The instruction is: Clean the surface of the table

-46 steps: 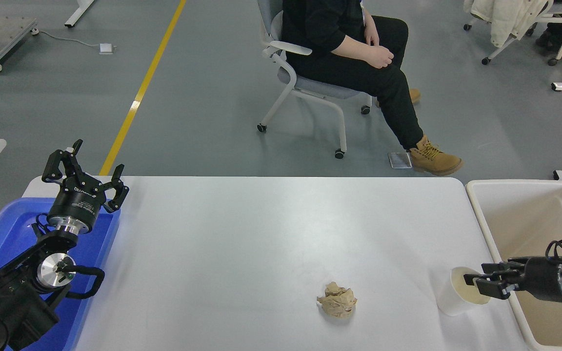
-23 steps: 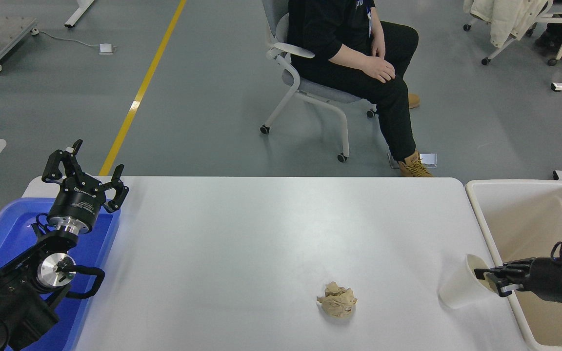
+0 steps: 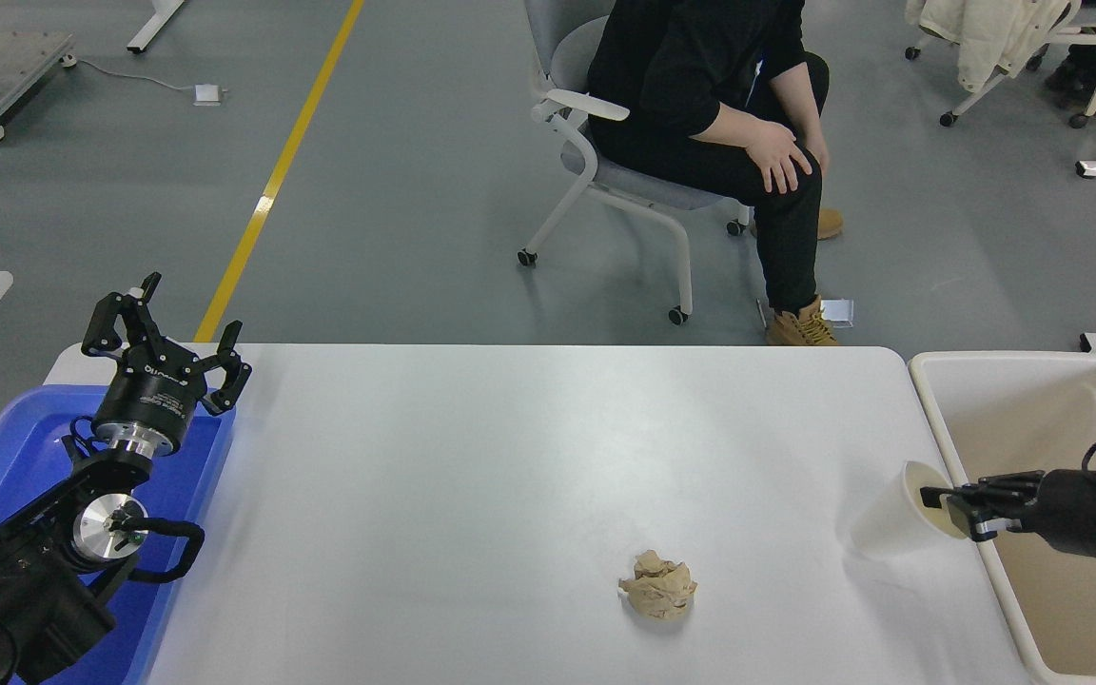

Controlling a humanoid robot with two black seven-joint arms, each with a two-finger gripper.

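Table surface (image 3: 472, 457) first: it's the big white surface filling the middle of the head view, rounded corners, a bit glossy. On it sits a crumpled ball of brownish paper (image 3: 658, 590), toward the near edge and right of centre. Further right, near the surface's right edge, is a white paper cup (image 3: 895, 526), tipped over toward the right with its open mouth facing the beige bin (image 3: 933, 400) that stands just beside the surface on that side.

Right gripper (image 3: 949, 498) comes in from the right edge, above the bin, and its fingers are closed onto the cup's rim, one inside the mouth, so it's got hold of the cup.

Left gripper (image 3: 165, 335) is parked at the lower left over the blue tray (image 3: 6, 457), pointing away from the camera, fingers spread wide with nothing in them.

Across the floor beyond the far edge, a person (image 3: 710, 105) in black clothes and tan boots sits on a white rolling chair (image 3: 596, 162), one hand on a knee.
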